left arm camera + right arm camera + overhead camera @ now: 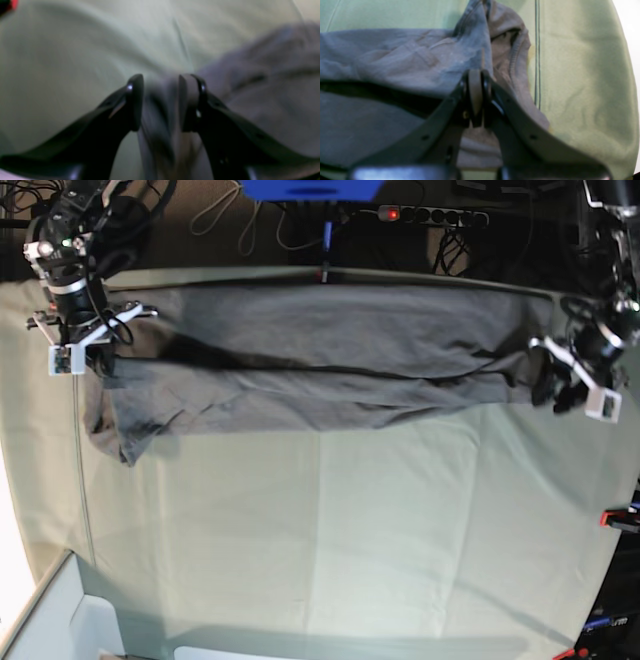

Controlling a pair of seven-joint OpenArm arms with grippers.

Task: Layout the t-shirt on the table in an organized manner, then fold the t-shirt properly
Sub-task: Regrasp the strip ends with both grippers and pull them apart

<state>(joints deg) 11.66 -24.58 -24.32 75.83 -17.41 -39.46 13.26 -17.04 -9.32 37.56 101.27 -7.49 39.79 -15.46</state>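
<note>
The dark grey t-shirt [320,370] lies stretched in a long band across the far part of the table [350,530], folded over on itself with wrinkles. My right gripper [85,345] is at its left end. In the right wrist view it [476,97] is shut on the t-shirt [395,57], pinching cloth near a ribbed hem. At the shirt's right end is my left gripper [560,385]. Seen from its wrist, the left gripper [162,100] is open, and blurred cloth of the t-shirt [270,82] lies loose between the fingers.
A red clip [618,518] sits on the table's right edge, and another red clip [11,5] shows in the left wrist view. Cables and a power strip [430,216] lie behind the far edge. A white box [60,620] stands at the near left corner.
</note>
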